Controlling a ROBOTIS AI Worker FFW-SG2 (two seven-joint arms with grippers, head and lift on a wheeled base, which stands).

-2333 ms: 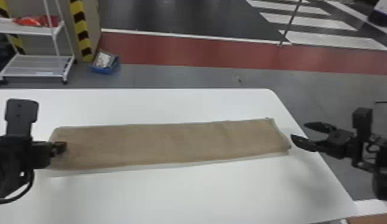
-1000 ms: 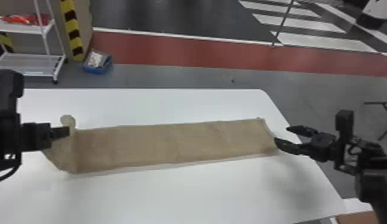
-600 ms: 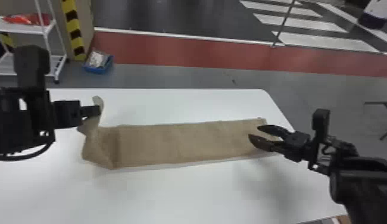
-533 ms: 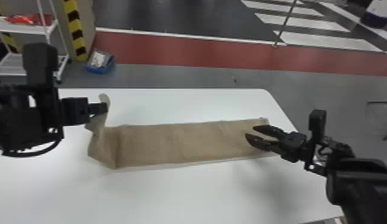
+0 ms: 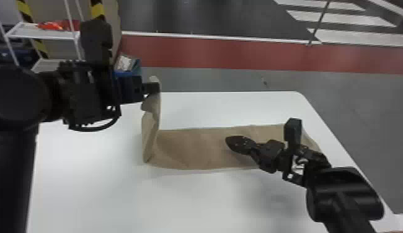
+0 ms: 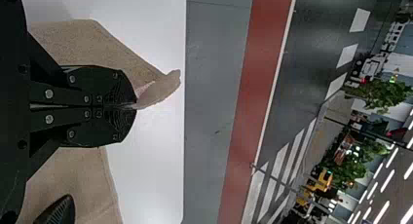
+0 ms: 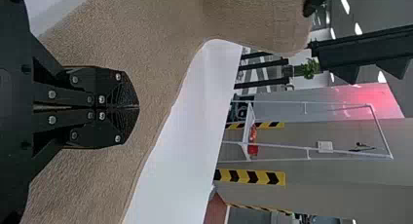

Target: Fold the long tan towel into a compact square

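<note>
Your left gripper (image 5: 152,88) pinched the raised left end of the tan towel (image 5: 194,148); the rest lay near the table's (image 5: 132,201) right edge. Carrying that end rightward, held high, seemed best. Your right gripper (image 5: 230,141), fingers together and empty, was above the cloth, in the fold's likely path. Past the far edge stood a blue bin (image 5: 128,74).

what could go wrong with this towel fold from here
The left hand pinches the tan towel only near the far side of its raised end, so the rest, hanging bent, may land crooked. The right hand, fingers shut, is over the low-lying stretch and could get caught under the fold.
</note>
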